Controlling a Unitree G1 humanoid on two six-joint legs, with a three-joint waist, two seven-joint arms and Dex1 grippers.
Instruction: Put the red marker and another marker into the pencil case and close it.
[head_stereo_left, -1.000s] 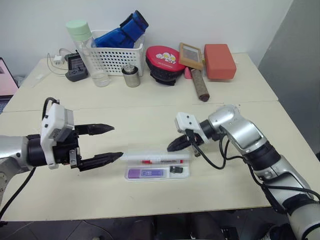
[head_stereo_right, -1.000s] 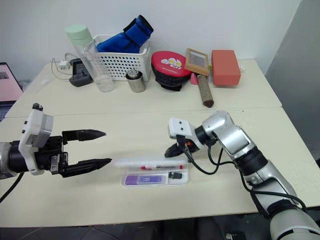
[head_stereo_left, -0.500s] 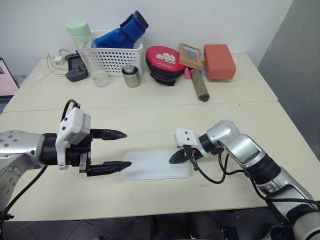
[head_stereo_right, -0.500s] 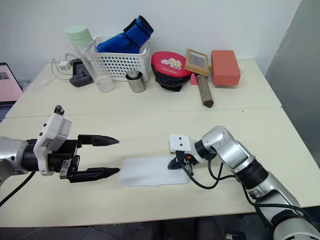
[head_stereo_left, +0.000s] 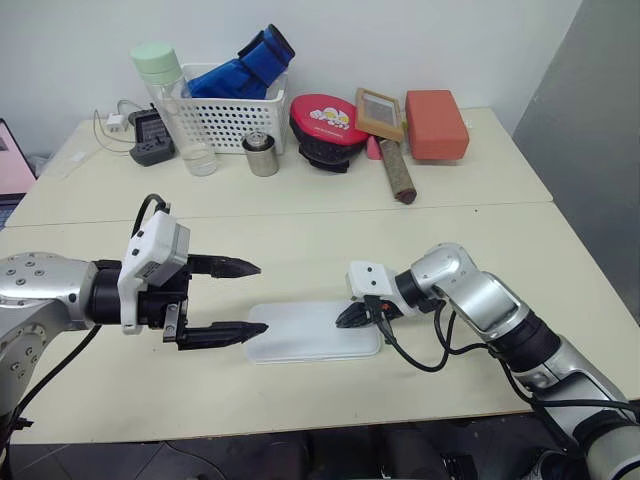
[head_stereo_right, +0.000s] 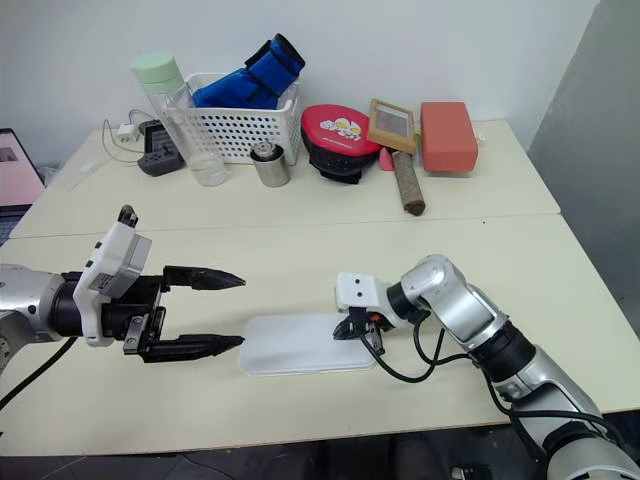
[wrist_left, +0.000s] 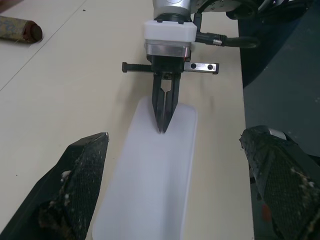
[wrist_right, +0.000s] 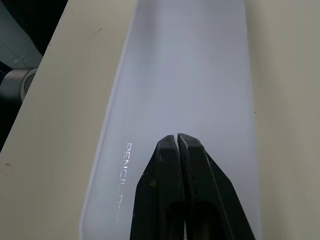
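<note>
The pencil case (head_stereo_left: 312, 332) lies flat on the table (head_stereo_left: 300, 230) with its lid down, so the closing step looks nearly done. The right gripper (head_stereo_left: 343, 316), fingers pressed together, rests its tips on the lid near that end; the markers are presumably inside, unseen. The left gripper (head_stereo_left: 252, 298) hovers spread wide just off the case's other end. Next, probably a firm press, then lifting clear.

The left pincer (head_stereo_left: 240, 298) gapes wide and level; the right pincer (head_stereo_left: 346, 317) is pinched closed, angled down.
</note>
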